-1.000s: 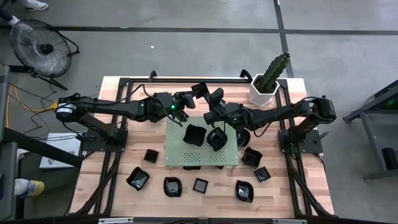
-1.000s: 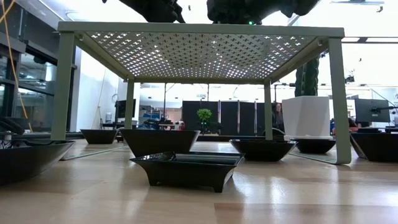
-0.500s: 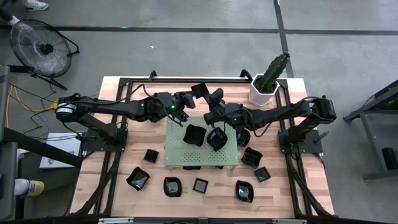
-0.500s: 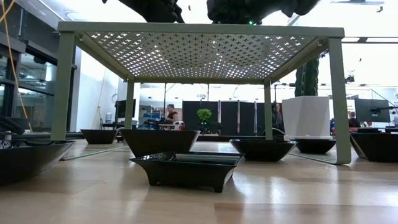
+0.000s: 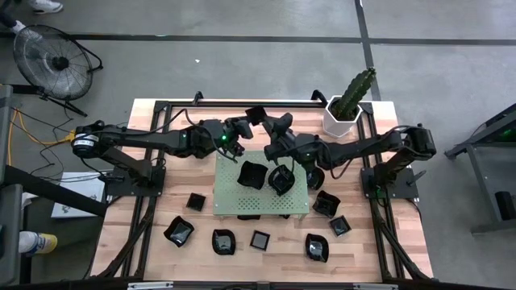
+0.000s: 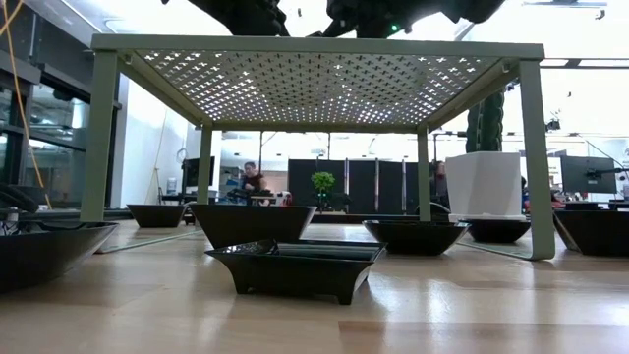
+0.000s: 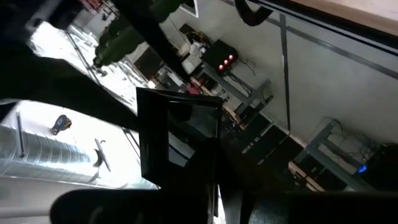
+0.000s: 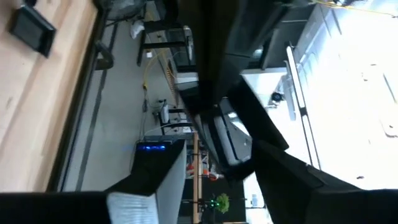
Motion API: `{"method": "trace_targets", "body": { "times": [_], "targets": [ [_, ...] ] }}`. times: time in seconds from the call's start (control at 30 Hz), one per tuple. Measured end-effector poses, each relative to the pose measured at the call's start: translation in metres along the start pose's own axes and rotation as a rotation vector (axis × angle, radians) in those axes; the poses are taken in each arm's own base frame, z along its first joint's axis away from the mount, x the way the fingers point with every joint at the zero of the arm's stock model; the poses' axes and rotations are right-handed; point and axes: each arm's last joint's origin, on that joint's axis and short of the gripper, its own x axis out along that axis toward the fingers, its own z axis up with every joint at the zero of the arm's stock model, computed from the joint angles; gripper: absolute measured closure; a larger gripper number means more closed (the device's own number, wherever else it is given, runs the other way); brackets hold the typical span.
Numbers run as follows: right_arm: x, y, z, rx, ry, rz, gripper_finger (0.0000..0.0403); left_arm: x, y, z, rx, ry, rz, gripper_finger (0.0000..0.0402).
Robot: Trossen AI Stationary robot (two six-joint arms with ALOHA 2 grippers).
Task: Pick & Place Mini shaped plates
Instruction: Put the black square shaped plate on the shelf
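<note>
A small square black plate [image 5: 255, 113] is up in the air over the table's far middle, with my left gripper [image 5: 244, 123] shut on it. The left wrist view shows this plate [image 7: 177, 134] tilted, its face toward the camera. My right gripper [image 5: 276, 126] stands open just to the plate's right, its fingers apart from it. Two more black plates [image 5: 252, 173] [image 5: 280, 179] rest on the green perforated board [image 5: 234, 201]. Several others lie on the wooden table in front of and beside the board, such as a square plate [image 5: 260, 239]. My left gripper pinches the square plate between its two fingers by the edge nearest the gripper [image 7: 181, 179]. The fingers come at it about level from the table's left. The plate is lifted clear of table and board and stands tilted on edge.
A white hexagonal pot with a cactus [image 5: 343, 113] stands at the far right corner. The green board [image 6: 314, 47] stands on four legs, with black plates [image 6: 295, 265] under and around it. Black frame rails run along the table's edges. A fan stands on the floor, far left.
My right gripper has opened and let go of the square plate, which stays in my left gripper and has shifted slightly toward the far left. Both arms have otherwise kept their places.
</note>
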Motion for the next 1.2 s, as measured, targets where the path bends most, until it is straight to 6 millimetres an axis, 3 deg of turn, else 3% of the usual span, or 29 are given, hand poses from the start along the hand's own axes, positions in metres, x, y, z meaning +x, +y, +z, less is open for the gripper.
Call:
{"method": "trace_targets", "body": {
  "times": [0.33,0.6,0.8,1.0,1.2],
  "targets": [
    [-0.01,-0.007,0.004,0.003,0.179,-0.069,0.0206,-0.003,-0.001,-0.006,-0.045,0.096,-0.055,0.0401],
    [-0.013,-0.017,-0.001,0.076,0.259,-0.097,0.0206,-0.029,-0.004,-0.028,-0.165,0.07,-0.085,0.0401],
    [-0.019,-0.029,-0.006,0.147,0.258,-0.124,0.0205,-0.052,-0.017,-0.037,-0.352,-0.065,-0.157,0.0401],
    [-0.022,-0.037,-0.009,0.172,0.284,-0.138,0.0205,-0.066,-0.033,-0.032,-0.549,-0.268,-0.305,0.0401],
    [-0.022,-0.036,-0.009,0.169,0.286,-0.136,0.0206,-0.073,-0.045,-0.023,-0.599,-0.446,-0.457,0.0401]
  ]
}}
